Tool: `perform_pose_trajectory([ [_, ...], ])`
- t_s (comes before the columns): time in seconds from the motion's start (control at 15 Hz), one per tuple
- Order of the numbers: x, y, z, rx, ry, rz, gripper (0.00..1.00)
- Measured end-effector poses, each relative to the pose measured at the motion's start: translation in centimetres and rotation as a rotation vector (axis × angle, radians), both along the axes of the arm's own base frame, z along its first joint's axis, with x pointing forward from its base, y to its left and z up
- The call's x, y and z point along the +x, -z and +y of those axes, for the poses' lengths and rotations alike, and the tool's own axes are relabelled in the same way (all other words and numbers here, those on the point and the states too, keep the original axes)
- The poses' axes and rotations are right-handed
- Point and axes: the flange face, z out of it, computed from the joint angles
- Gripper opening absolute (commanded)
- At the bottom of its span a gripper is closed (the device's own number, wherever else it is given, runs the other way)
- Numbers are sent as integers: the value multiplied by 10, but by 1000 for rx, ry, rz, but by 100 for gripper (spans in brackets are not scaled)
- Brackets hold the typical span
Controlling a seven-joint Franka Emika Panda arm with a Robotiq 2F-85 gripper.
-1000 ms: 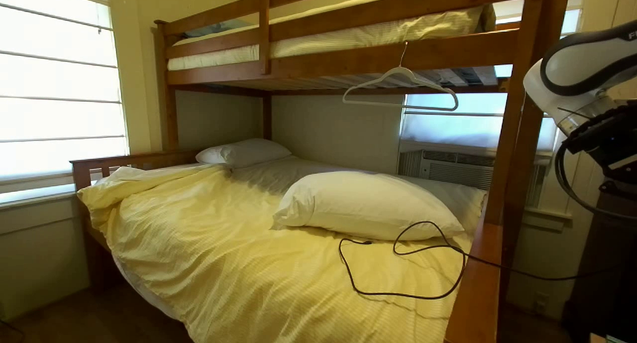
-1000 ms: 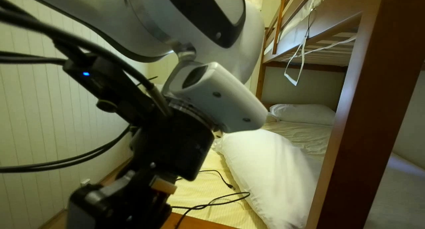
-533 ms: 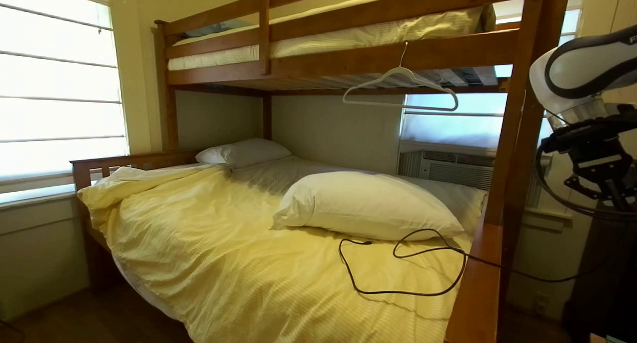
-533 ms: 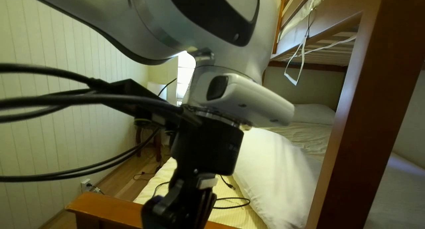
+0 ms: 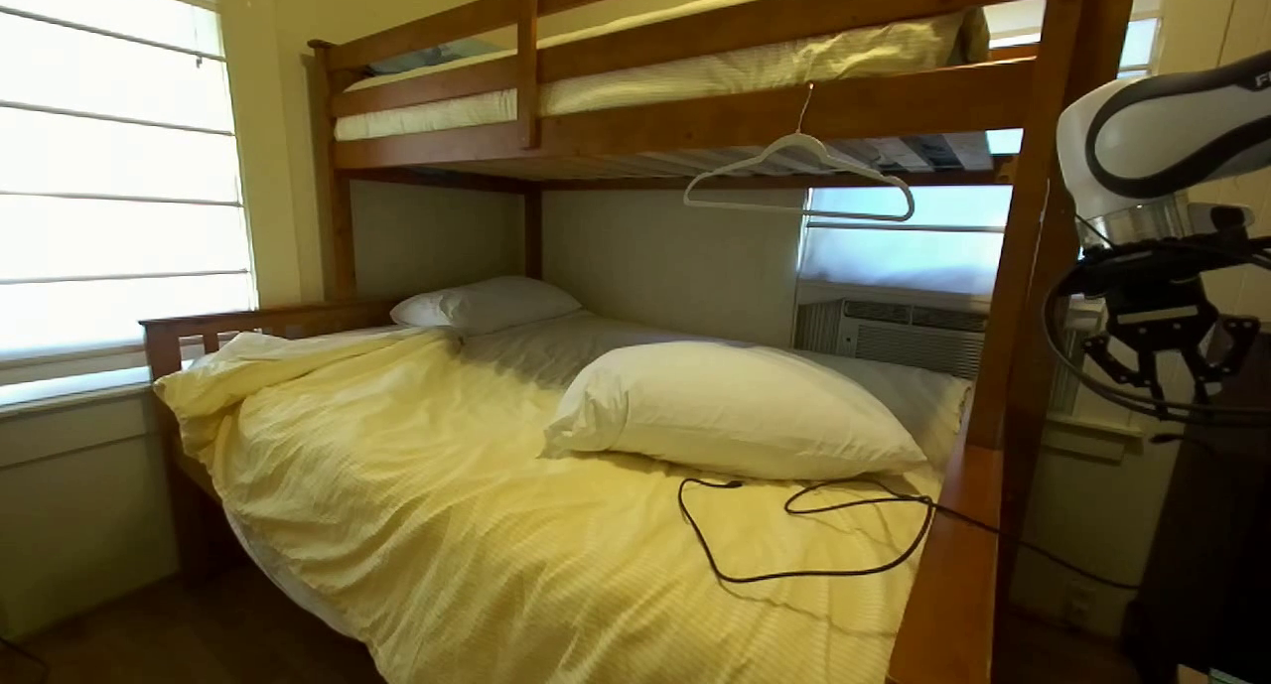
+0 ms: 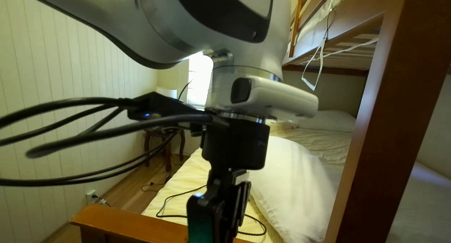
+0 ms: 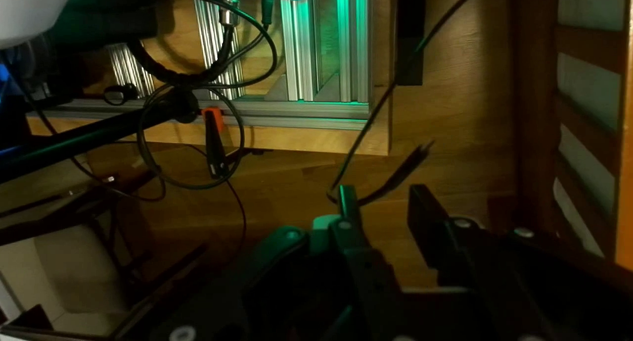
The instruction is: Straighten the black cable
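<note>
Overhead hangs 1 hanger (image 5: 797,141); on the lower bunk (image 5: 417,485) lie 2 pillows (image 5: 735,411) and 1 black cable (image 5: 814,573), looped near the footboard (image 5: 948,585) edge and crossing it. On the gripper (image 7: 382,195), 2 fingers (image 7: 426,227) stand apart; the cable's far end bends by 1 tip, contact unclear.
</note>
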Motion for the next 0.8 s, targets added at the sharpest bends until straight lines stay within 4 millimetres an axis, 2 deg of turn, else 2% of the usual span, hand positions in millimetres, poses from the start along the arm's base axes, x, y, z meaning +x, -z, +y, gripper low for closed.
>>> perform_pose_trajectory([
  [0.13, 10, -18, 6, -19, -25, -37, 78],
  [0.33, 30, -59, 26, -53, -88, -120, 98],
  [0.53, 46, -93, 54, -41, -165, -180, 100],
  [0.8, 47, -114, 89, 60, -242, -151, 100],
])
